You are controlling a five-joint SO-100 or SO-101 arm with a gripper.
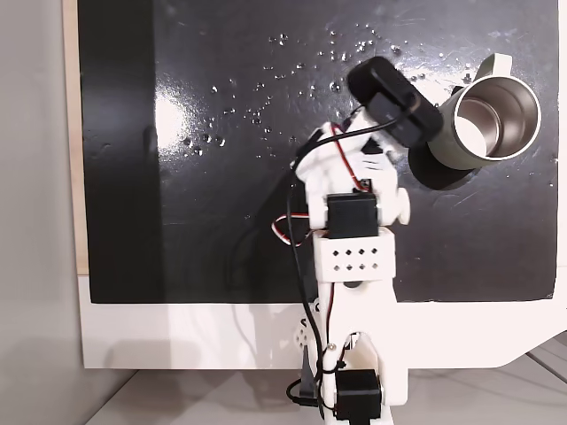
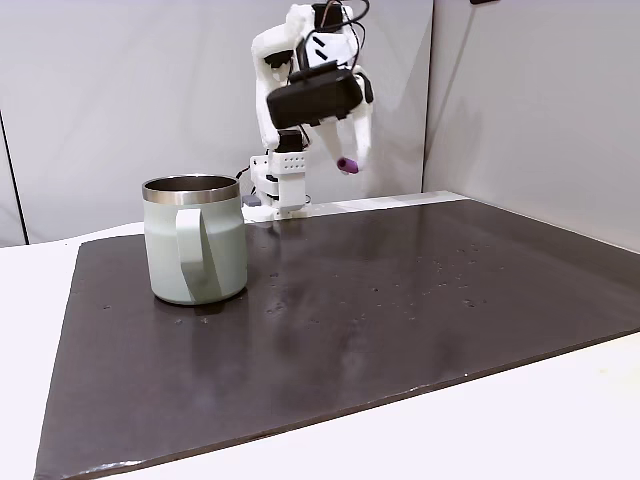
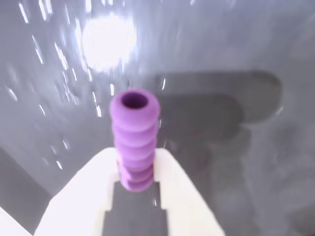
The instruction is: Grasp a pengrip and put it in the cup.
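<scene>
A light-purple ribbed pengrip [image 3: 134, 142] stands up between the two white fingers [image 3: 93, 187] of my gripper [image 3: 135, 164], which is shut on it. In a fixed view from the side, the gripper [image 2: 352, 158] holds the pengrip [image 2: 346, 164] high above the dark mat, to the right of and behind the cup [image 2: 195, 240]. The cup is a pale grey-green mug with a steel inside, upright, handle facing the camera. From above, the cup [image 1: 456, 150] stands at the mat's right, just right of my black wrist camera [image 1: 394, 102], which covers the gripper.
The dark mat [image 2: 420, 300] is speckled with small shiny droplets [image 1: 266, 97] and lies on a white table [image 1: 177, 336]. My arm's base [image 1: 359, 390] sits at the table's near edge. Grey walls [image 2: 530, 100] stand behind the mat.
</scene>
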